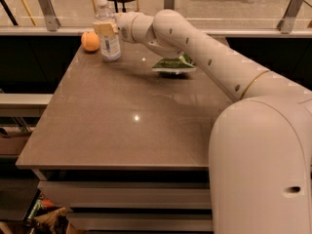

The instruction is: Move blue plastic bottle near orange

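The blue plastic bottle, clear with a white cap and pale label, stands upright at the far left of the table. The orange sits on the table just left of it, almost touching. My gripper reaches across the table from the right and its pale fingers are around the bottle's upper body. The bottle's base rests on the tabletop.
A green snack bag lies to the right of the bottle, under my arm. The brown table ends at a left edge close to the orange. A glass railing with metal posts runs behind the table.
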Controlling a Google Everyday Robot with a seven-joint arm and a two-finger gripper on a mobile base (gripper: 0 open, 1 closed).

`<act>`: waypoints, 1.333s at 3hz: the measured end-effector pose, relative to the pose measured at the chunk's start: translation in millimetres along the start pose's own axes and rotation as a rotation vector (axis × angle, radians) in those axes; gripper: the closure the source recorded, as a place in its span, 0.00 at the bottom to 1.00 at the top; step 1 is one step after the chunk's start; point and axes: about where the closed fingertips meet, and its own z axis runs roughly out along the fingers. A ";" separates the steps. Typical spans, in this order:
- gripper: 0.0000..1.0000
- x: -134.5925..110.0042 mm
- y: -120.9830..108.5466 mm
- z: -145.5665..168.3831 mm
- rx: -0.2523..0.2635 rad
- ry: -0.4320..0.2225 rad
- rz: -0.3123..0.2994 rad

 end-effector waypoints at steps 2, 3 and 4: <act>0.59 4.5 -0.5 2.2 -0.003 -0.018 0.020; 0.35 4.7 1.7 4.1 -0.007 -0.018 0.020; 0.12 5.0 3.9 5.9 -0.010 -0.018 0.021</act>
